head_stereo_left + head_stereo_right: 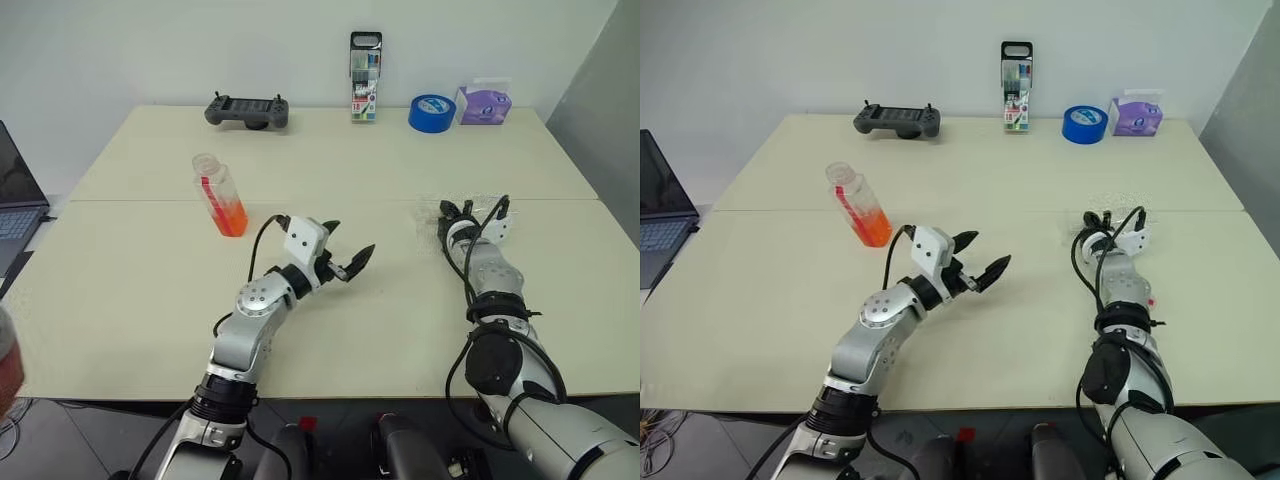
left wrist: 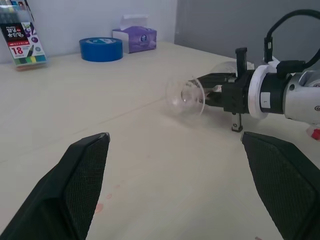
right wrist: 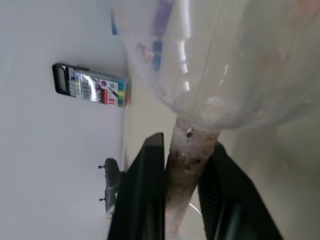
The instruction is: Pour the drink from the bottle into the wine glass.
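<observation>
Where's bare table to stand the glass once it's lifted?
Bare table runs between the bottle and the right gripper, which holds the glass by its stem. The near strip ahead of the open left gripper is free too. The far edge is crowded: controller, marker pack, tape, tissue box.

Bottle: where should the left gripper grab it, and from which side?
Judging by its pose, take the bottle across its squarish body above the drink, below the open neck. It stands upright, uncapped, so come in level from the near side with the open left gripper.
</observation>
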You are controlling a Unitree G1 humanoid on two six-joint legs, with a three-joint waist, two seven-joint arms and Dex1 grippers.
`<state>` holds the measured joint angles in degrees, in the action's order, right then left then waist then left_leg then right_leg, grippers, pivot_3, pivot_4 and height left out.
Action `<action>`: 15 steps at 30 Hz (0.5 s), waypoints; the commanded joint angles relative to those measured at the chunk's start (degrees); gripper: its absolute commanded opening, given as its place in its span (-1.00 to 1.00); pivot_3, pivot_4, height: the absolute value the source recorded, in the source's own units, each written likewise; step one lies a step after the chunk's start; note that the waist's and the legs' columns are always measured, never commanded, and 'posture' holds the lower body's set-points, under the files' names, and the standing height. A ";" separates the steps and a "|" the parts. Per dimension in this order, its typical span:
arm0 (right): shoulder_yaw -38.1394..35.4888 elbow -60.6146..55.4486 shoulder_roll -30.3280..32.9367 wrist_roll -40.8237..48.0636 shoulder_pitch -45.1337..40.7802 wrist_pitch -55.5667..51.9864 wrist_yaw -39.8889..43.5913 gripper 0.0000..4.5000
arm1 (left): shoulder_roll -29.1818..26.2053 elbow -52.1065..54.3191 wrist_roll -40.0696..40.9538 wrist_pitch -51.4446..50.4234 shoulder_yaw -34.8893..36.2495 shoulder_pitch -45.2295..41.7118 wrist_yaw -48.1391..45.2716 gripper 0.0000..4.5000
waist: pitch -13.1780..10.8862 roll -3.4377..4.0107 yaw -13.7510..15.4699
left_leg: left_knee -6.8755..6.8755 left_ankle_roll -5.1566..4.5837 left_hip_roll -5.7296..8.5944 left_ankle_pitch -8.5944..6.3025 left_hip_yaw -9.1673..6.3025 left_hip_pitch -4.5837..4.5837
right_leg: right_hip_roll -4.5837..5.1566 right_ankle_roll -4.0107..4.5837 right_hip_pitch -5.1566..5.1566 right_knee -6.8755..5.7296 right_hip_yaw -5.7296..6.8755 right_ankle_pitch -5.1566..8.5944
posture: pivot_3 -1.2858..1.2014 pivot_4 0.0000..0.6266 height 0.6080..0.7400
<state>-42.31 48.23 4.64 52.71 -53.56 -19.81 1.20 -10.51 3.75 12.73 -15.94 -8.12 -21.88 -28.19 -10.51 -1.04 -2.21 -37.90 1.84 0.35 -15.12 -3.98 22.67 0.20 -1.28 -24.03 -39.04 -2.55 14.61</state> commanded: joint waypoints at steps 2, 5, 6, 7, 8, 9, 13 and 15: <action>10.79 -15.01 -1.50 -5.28 3.00 -3.42 3.67 -0.91 | -1.09 2.79 0.58 -0.70 1.54 -0.03 -0.12 1.00 | -0.01 0.02 0.00 | 0.00 0.00 -0.01 0.00 -0.03 0.03 | 0.00 0.00 -0.02 0.00 0.02 0.00 | 0.03 -0.52 1.00; 24.96 -29.87 -2.66 -11.18 8.70 -6.31 9.93 -0.91 | -4.43 8.35 3.22 -4.19 3.35 3.26 -2.13 1.00 | -0.02 0.04 -0.43 | 0.05 0.00 -0.05 0.00 -0.09 0.11 | 0.00 0.00 -0.13 -0.01 0.03 0.00 | 0.03 -0.52 1.00; 30.35 -34.01 -2.87 -14.19 10.51 -6.23 11.63 -0.91 | -6.45 11.69 4.65 -5.63 4.35 5.79 -3.39 1.00 | -0.03 0.06 -0.90 | 0.07 0.01 -0.09 0.00 -0.13 0.10 | 0.00 0.00 -0.15 -0.01 0.02 0.00 | 0.03 -0.52 1.00; 34.85 -36.95 -3.17 -17.38 11.96 -5.20 12.70 -0.91 | -8.47 15.04 5.84 -7.01 5.33 8.59 -4.38 1.00 | -0.03 0.07 -1.28 | 0.12 0.01 -0.16 -0.01 -0.20 0.13 | 0.06 0.00 -0.23 -0.01 -0.02 0.00 | 0.03 -0.52 1.00; 38.43 -38.70 -3.47 -20.56 12.97 -3.50 13.34 -0.91 | -10.27 18.09 7.07 -8.17 6.26 11.33 -5.15 1.00 | -0.03 0.08 -1.57 | 0.16 0.00 -0.25 -0.03 -0.23 0.08 | 0.09 0.00 -0.23 0.00 -0.06 0.00 | 0.03 -0.52 1.00; 41.80 -38.92 -3.78 -24.47 13.55 -0.71 13.68 -0.91 | -12.03 21.03 8.10 -8.90 7.24 14.37 -5.94 1.00 | -0.03 0.08 -1.67 | 0.24 0.00 -0.26 -0.03 -0.28 0.03 | 0.08 0.00 -0.25 0.01 -0.04 0.00 | 0.03 -0.52 1.00; 51.70 -33.55 -5.21 -37.69 13.90 10.23 14.15 -0.91 | -15.02 27.82 10.28 -10.93 10.58 21.77 -5.07 1.00 | -0.05 0.10 -1.05 | 0.24 0.02 -0.30 -0.02 -0.52 -0.03 | 0.04 0.04 -0.14 -0.01 0.05 0.02 | 0.03 -0.52 1.00; 53.76 -28.34 -6.51 -41.49 13.19 14.54 14.11 -0.91 | -14.54 28.65 10.62 -11.50 11.43 21.99 -3.30 1.00 | -0.07 0.09 -0.05 | 0.17 0.04 -0.17 0.00 -0.52 -0.05 | 0.00 0.09 -0.02 0.04 0.19 0.03 | 0.03 -0.52 1.00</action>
<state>10.27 18.40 -1.32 14.32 -39.31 -9.82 14.89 -25.32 29.08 22.30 -27.37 2.06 0.90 -32.71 -10.58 -0.95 -2.26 -37.82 1.89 0.22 -15.11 -4.48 22.63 0.17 -1.19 -24.01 -38.98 -2.33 14.64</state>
